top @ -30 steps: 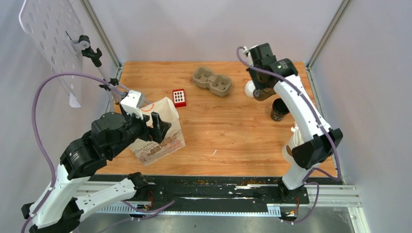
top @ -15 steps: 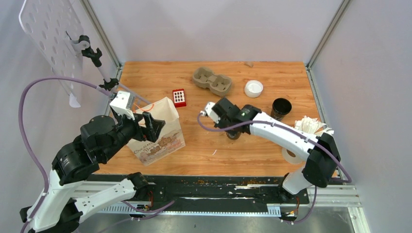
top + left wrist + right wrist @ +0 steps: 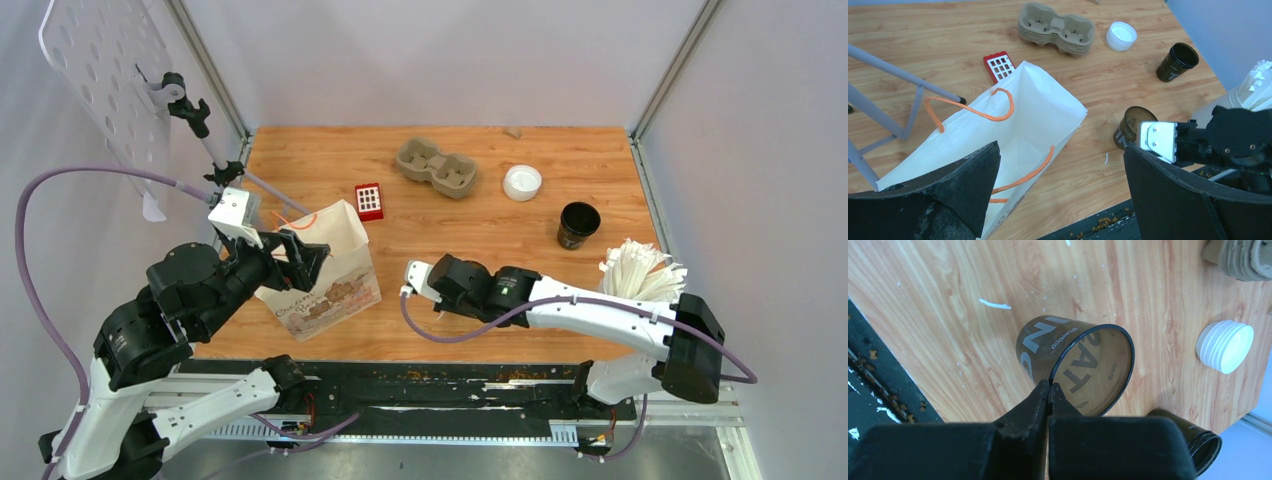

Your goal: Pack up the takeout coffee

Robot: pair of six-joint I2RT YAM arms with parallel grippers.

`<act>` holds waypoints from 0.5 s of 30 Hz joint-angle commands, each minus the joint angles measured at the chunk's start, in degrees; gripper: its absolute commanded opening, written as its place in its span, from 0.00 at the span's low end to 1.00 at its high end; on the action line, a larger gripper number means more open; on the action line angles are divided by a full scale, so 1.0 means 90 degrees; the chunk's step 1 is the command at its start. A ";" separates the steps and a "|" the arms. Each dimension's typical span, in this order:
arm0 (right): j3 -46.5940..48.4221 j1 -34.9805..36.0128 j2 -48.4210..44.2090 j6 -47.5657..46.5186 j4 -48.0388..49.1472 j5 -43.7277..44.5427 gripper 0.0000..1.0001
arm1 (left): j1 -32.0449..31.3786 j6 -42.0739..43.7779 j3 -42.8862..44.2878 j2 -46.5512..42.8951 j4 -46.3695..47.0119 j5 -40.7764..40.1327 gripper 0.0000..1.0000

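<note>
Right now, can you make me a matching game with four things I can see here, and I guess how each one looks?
Things:
1. paper bag
2. cup tray
3. white lids
4. brown cup

How they look:
A. upright, its rim pinched by the right gripper
B. round, in a small stack
C. open at the top, with orange handles
D. grey-brown, with empty pockets

Right pairs: 1-C, 2-D, 3-B, 4-A
</note>
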 commanded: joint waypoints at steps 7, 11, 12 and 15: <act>-0.0273 0.0574 0.0124 0.0233 0.0294 0.0588 0.08 | -0.0034 -0.0135 0.0183 -0.0075 -0.0035 -0.0014 1.00; -0.0183 0.0573 0.0090 0.0400 0.0170 0.0544 0.15 | -0.0030 -0.0125 0.0193 -0.0037 -0.0092 0.0042 1.00; -0.0135 0.0574 0.0067 0.0456 0.0092 0.0479 0.18 | -0.0034 -0.0113 0.0196 -0.0040 -0.0098 0.0037 1.00; 0.0145 0.0574 -0.0107 0.0650 -0.0196 0.0284 0.26 | -0.0030 -0.0069 0.0203 -0.0036 -0.0109 0.0005 1.00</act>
